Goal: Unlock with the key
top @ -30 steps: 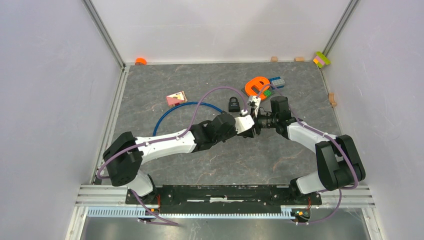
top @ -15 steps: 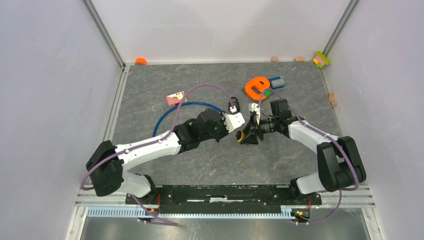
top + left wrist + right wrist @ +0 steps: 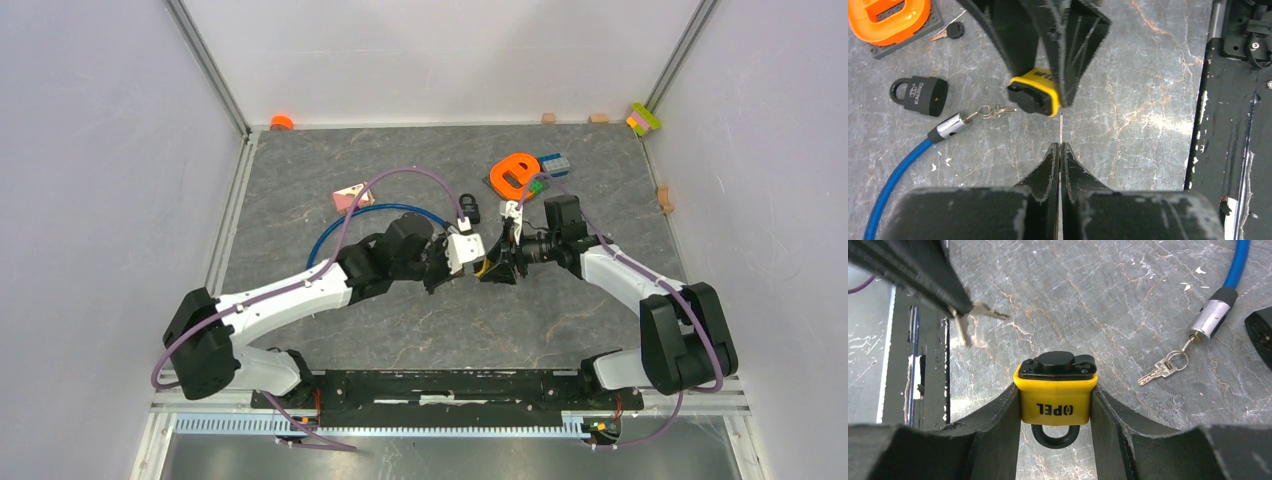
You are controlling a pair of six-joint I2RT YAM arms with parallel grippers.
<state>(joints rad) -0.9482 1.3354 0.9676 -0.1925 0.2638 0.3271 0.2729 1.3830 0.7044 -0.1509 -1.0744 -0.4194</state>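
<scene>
Padlock (image 3: pixel 1055 402) of yellow plastic with a black cap over its keyhole end and "OPEL" printed on its side sits clamped between the two black fingers of the right gripper (image 3: pixel 1055 390), off the grey marbled table (image 3: pixel 1138 100), cap end turned toward the left arm and black shackle tucked back between the fingers. The left gripper (image 3: pixel 1060 150) has its fingers pressed together on a small silver key (image 3: pixel 1061 127). The blade points at the padlock and its tip lies just beside the cap end; the right wrist view shows it apart from the lock. On the table lie a black padlock (image 3: pixel 918 95), a blue cable (image 3: pixel 895 175) with a metal end (image 3: pixel 950 126) and a bunch of small keys (image 3: pixel 993 111), a black-headed key (image 3: pixel 950 32), and an orange block (image 3: pixel 890 15).
</scene>
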